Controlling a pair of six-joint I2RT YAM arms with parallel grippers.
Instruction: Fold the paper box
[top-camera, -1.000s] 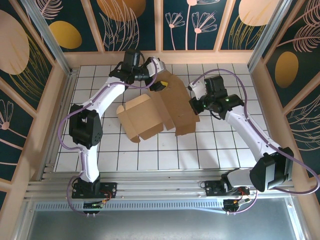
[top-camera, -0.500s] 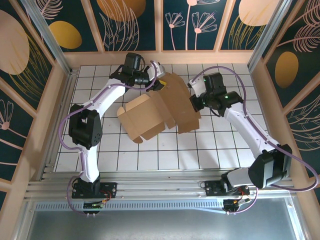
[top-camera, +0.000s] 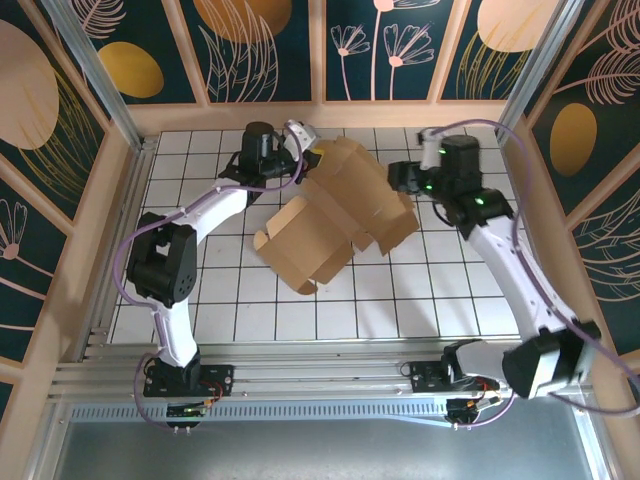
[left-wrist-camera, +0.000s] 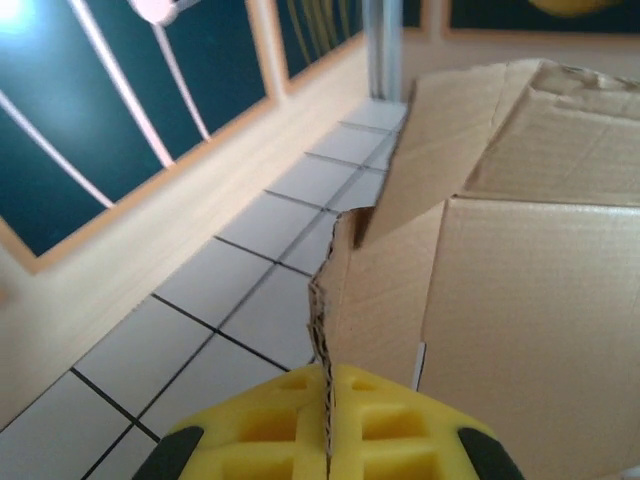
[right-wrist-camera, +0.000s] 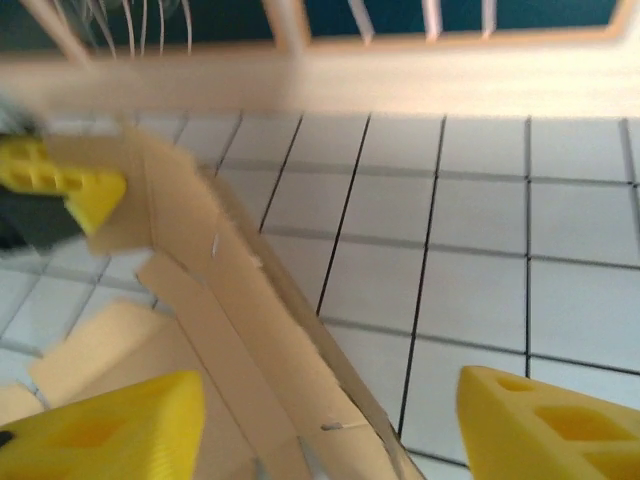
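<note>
Half-formed box (top-camera: 335, 215) at mid-worktop (top-camera: 450, 290), its long axis running near-left to far-right. The left pincer (left-wrist-camera: 327, 420) is closed on the cardboard edge at the box's far-left corner. The right pincer (top-camera: 398, 180) stands with fingers apart, holding nothing, just beside the right flap. That flap lies to its left, so the right arm is likely the nearer for the fold.

The paper box (left-wrist-camera: 520, 300) is running off the right edge of the left wrist view, the bottom edge is cropping the left tool (left-wrist-camera: 325, 430) (just its yellow pads (left-wrist-camera: 260, 430) are showing), and motion blur is smearing the far wall (right-wrist-camera: 400, 75) in the right wrist view.
</note>
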